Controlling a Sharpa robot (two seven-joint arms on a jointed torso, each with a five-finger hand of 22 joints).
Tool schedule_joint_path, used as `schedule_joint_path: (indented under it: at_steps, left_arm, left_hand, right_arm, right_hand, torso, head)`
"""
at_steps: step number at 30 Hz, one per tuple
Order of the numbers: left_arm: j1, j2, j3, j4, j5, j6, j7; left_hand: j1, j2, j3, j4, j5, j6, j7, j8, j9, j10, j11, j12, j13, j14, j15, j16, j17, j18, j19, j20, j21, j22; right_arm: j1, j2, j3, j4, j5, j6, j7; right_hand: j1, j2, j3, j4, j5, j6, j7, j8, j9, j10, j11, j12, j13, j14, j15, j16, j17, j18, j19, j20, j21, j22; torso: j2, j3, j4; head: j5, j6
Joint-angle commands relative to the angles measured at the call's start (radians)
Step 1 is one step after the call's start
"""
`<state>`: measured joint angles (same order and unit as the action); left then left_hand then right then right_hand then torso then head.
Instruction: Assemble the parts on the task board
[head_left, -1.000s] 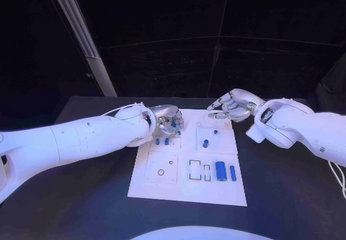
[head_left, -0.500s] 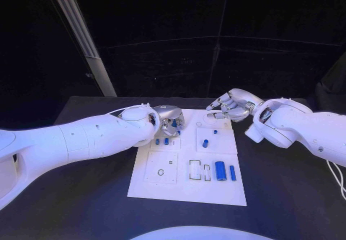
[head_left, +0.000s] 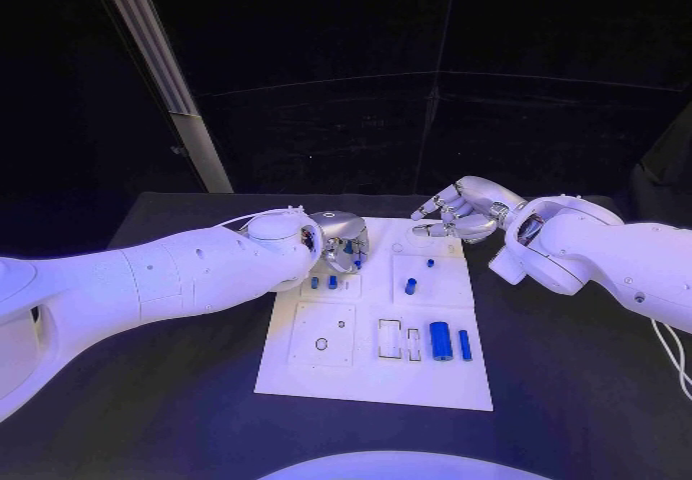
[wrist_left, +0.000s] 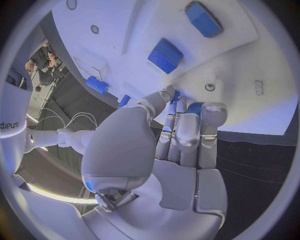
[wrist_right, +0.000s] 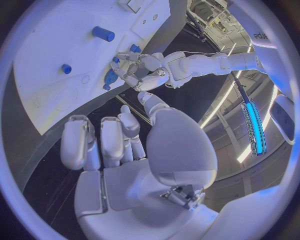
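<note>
Left hand (head_left: 340, 243) pinches a small blue part (wrist_left: 195, 107) over the far edge of the task board (head_left: 378, 385); right hand (head_left: 459, 212), empty with fingers curled, hovers beside that edge; a tilted part may jam or slip.

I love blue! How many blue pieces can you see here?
7. One held piece in the left hand, two small pieces just beside it, two middle pieces on the task board, two long pieces nearer the robot. The hand may hide more.
</note>
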<state>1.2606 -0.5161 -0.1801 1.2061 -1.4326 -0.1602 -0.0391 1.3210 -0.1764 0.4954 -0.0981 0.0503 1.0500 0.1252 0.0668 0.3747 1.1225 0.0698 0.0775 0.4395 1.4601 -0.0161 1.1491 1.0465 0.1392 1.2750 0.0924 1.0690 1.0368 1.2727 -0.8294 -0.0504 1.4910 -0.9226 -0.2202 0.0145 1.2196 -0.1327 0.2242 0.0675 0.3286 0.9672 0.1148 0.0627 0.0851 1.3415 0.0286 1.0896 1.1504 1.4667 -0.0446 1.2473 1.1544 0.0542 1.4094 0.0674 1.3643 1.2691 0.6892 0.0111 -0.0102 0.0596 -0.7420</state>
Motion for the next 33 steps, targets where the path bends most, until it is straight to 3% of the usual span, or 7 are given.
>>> schedule_joint_path:
  at_steps: [1, 11, 19, 33]
  left_arm:
    - [-0.001, 0.002, -0.001, 0.000, -0.011, 0.061, -0.028]
    - [-0.001, 0.004, -0.001, -0.002, -0.018, 0.079, -0.051]
    - [-0.001, 0.006, -0.001, 0.002, -0.020, 0.047, -0.026]
    - [-0.001, -0.035, 0.004, 0.049, 0.003, -0.060, 0.011]
  left_hand:
    - [0.002, 0.014, 0.003, 0.001, -0.001, 0.009, 0.000, 0.004, -0.003, 0.009, -0.002, 0.009, -0.004, 0.021, 0.001, 0.010, 0.008, -0.013, 0.010, -0.001, 0.011, 0.009]
    - [0.043, 0.064, 0.030, -0.020, 0.000, 0.039, 0.003, 0.002, -0.026, 0.035, -0.006, 0.026, -0.027, 0.029, -0.004, 0.046, 0.038, -0.022, 0.031, -0.005, 0.064, 0.063]
    - [0.046, 0.095, 0.025, -0.026, 0.000, 0.078, -0.001, 0.010, -0.038, 0.067, -0.015, 0.045, -0.041, 0.027, -0.009, 0.043, 0.021, -0.029, 0.045, -0.009, 0.102, 0.104]
    - [0.044, 0.094, 0.016, -0.039, 0.001, 0.081, 0.000, 0.000, -0.054, 0.066, -0.013, 0.041, -0.065, 0.026, -0.010, 0.043, 0.009, -0.034, 0.053, -0.011, 0.125, 0.128]
  right_arm:
    - [0.002, 0.001, 0.001, 0.001, 0.002, -0.001, 0.007]
    - [0.002, 0.002, 0.001, 0.000, 0.002, -0.001, 0.006]
    - [0.002, 0.002, 0.001, 0.001, 0.002, -0.001, 0.007]
    - [0.002, 0.001, 0.001, 0.000, 0.002, -0.003, 0.008]
  right_hand:
    - [-0.008, 0.002, 0.008, -0.001, 0.006, -0.002, 0.001, 0.002, 0.000, -0.006, 0.001, -0.004, 0.001, 0.013, 0.000, -0.003, 0.002, 0.017, -0.006, -0.001, -0.004, 0.002]
    - [-0.008, 0.002, 0.008, -0.001, 0.006, -0.002, 0.001, 0.002, 0.000, -0.006, 0.001, -0.004, 0.001, 0.013, 0.000, -0.003, 0.002, 0.017, -0.006, -0.001, -0.004, 0.002]
    - [-0.008, 0.003, 0.008, -0.001, 0.006, -0.002, 0.001, 0.002, 0.000, -0.005, 0.001, -0.003, 0.002, 0.014, 0.000, -0.002, 0.003, 0.017, -0.006, -0.001, -0.005, 0.002]
    - [-0.008, 0.003, 0.008, -0.001, 0.006, -0.002, 0.001, 0.002, 0.000, -0.005, 0.001, -0.003, 0.002, 0.014, 0.000, -0.002, 0.003, 0.017, -0.006, -0.001, -0.005, 0.002]
  torso:
    - [0.000, -0.0004, 0.0007]
    - [0.000, 0.0002, 0.0000]
    - [-0.001, 0.0001, 0.0006]
    - [-0.002, -0.0003, 0.0017]
  head:
    - [-0.002, -0.001]
    - [-0.001, -0.004]
    - [-0.001, -0.003]
    - [-0.005, 0.005]
